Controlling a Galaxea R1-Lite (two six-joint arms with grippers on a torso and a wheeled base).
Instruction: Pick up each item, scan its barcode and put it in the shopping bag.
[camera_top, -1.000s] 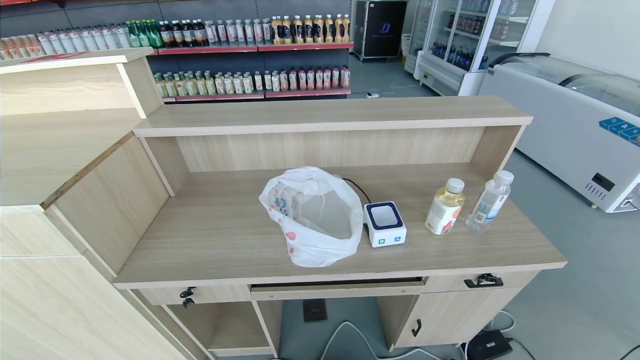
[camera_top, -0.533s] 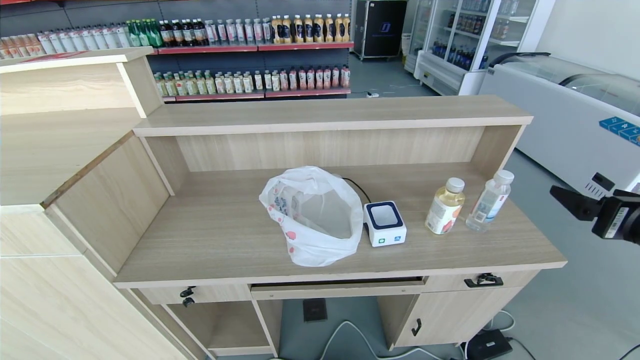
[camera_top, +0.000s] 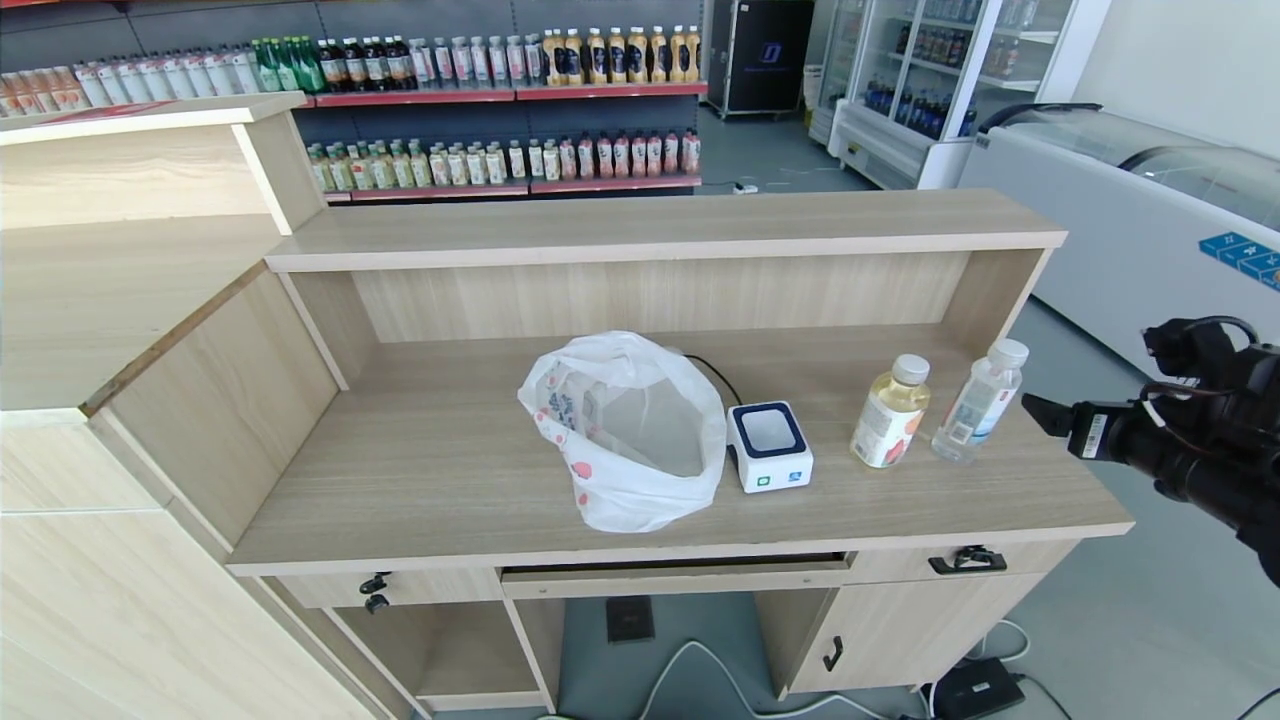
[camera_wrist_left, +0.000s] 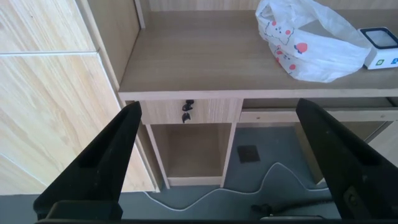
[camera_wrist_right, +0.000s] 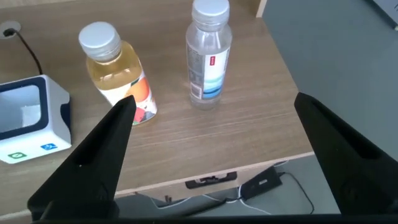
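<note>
Querying station: state of the right gripper (camera_top: 1045, 418)?
Arm unit: My right jaws are spread wide and hold nothing. They sit at the right edge of the frame, just beside the clear bottle (camera_top: 978, 405).
Querying station: and the left gripper (camera_wrist_left: 219, 107)?
Arm unit: Also spread wide and empty, facing the counter (camera_top: 430, 470) front.
Querying station: where are the items?
Arm unit: Yellow drink bottle (camera_top: 890, 415) upright, right of centre. Scanner (camera_top: 768, 447) at centre, with the shopping bag (camera_top: 625, 435) just beside it.
</note>
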